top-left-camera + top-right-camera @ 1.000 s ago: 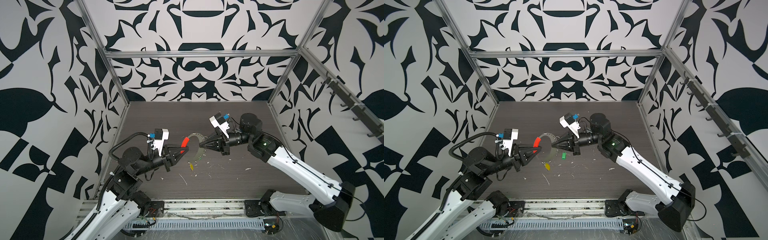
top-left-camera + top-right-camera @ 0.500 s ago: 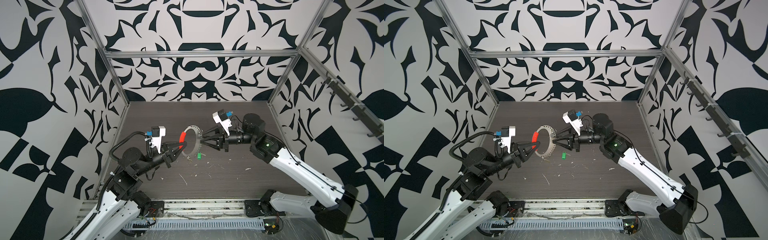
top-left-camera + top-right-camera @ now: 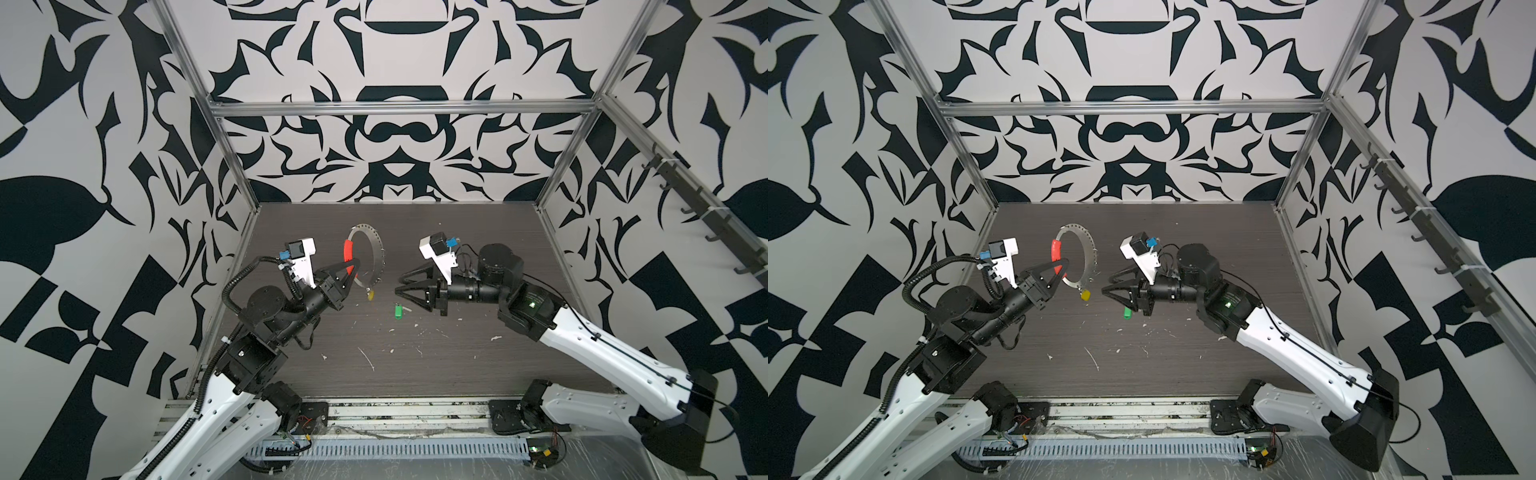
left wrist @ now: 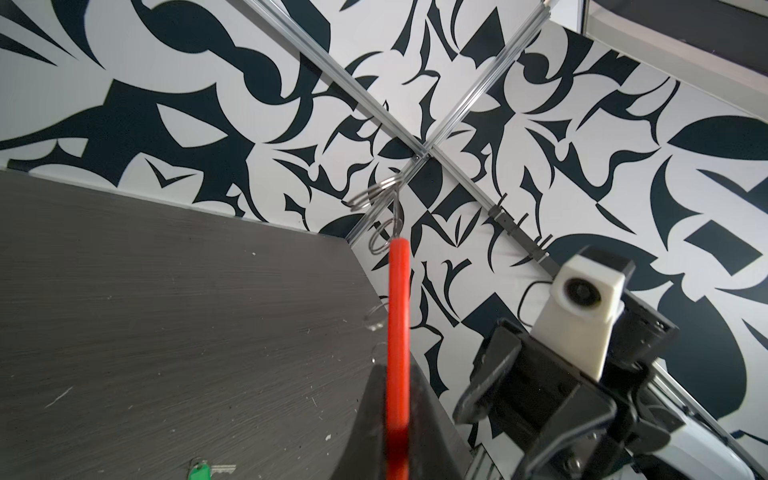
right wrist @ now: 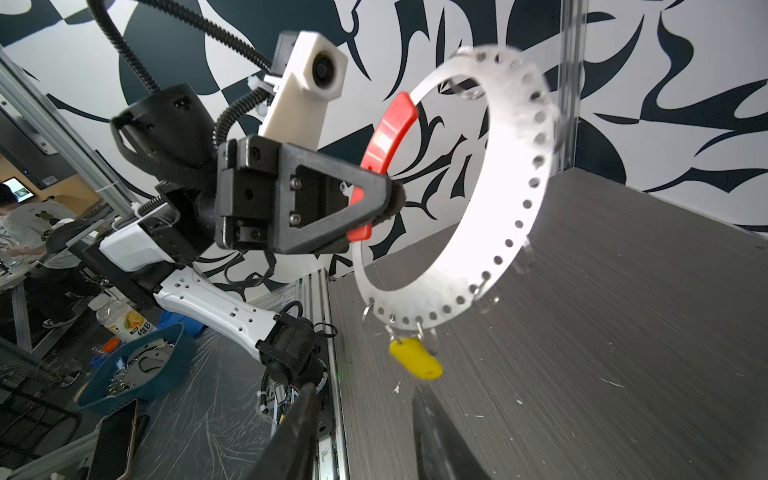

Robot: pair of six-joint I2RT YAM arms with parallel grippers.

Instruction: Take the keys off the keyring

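Note:
My left gripper [image 3: 353,266] is shut on the red sleeve [image 3: 348,251] of the keyring [image 3: 377,249], a flat grey perforated loop held upright above the table. In the left wrist view the red sleeve [image 4: 398,311] runs between the two fingers [image 4: 374,415]. A yellow key [image 3: 1085,295] hangs from the loop's lowest holes, also seen as the yellow key [image 5: 415,361] in the right wrist view. The green key [image 3: 398,311] lies loose on the table. My right gripper [image 3: 399,284] is open and empty, a short way right of the loop and above the green key.
White flecks [image 3: 368,359] litter the dark tabletop [image 3: 478,232]. Small silver rings [image 4: 382,195] dangle along the loop. Patterned walls close in three sides, and a hook rail [image 3: 706,216] runs on the right wall. Off the table stand a blue bin [image 5: 133,365] and a phone [image 5: 112,440].
My right gripper opened and stayed about where it was. The green key still lies on the table. The left gripper raised the keyring up and back.

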